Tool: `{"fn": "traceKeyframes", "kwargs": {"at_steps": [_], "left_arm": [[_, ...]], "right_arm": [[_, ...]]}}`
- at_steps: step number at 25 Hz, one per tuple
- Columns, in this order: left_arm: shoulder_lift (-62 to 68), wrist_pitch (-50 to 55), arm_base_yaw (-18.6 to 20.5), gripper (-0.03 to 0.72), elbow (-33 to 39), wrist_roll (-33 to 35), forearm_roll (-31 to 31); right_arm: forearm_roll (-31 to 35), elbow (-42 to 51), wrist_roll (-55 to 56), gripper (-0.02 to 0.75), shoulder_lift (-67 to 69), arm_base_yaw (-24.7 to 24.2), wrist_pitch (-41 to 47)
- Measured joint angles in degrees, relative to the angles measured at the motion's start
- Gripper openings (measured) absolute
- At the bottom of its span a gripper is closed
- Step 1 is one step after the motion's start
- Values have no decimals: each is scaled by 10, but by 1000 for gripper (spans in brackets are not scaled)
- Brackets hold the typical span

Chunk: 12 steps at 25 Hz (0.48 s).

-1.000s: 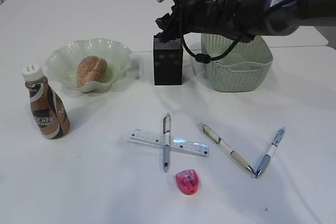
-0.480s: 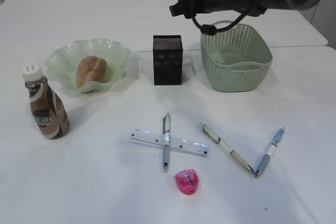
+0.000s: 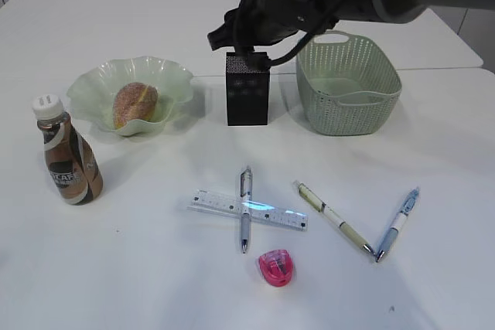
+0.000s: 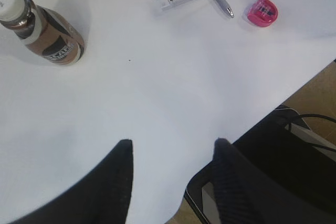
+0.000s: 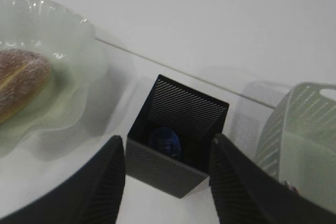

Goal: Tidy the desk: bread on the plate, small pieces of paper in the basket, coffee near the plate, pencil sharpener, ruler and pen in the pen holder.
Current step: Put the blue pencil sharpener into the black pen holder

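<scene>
My right gripper [image 3: 236, 45] hovers open over the black mesh pen holder [image 3: 247, 89], its jaws either side of the rim [image 5: 176, 145] with nothing held. A dark blue object [image 5: 165, 141] lies inside. The bread [image 3: 135, 103] rests in the wavy green plate [image 3: 166, 75], and the coffee [image 3: 68, 161] stands left of it. On the desk a pen [image 3: 245, 226] lies across the clear ruler [image 3: 220, 204], with a pink pencil sharpener [image 3: 276, 267] in front. My left gripper [image 4: 173, 145] is open and empty over the desk's near edge. No small pieces of paper are in view.
The green basket [image 3: 348, 83] stands right of the pen holder. Two more pens [image 3: 334, 218] [image 3: 397, 224] lie at the front right. The desk edge and a dark chair [image 4: 283, 171] are below my left gripper.
The right arm lifted up and right away from the pen holder, then swung back left over it. Nothing on the desk moved.
</scene>
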Motion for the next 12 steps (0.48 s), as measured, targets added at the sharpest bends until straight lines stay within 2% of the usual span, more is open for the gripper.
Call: {"fn": "traceKeyframes", "kwargs": {"at_steps": [5,7,8,11,12], "left_arm": [[0,0,0,342,0,0,0],[0,0,0,342,0,0,0],[0,0,0,342,0,0,0],[0,0,0,342,0,0,0],[0,0,0,342,0,0,0]], "right_arm": [[110,0,-107,414,-16,2,38],[126,0,-127,414,-20,2,50],[174,0,-181,414,-30,2,79],[206,0,-234,414,-37,2,103],[250,0,-264,414,-44,2,123]]}}
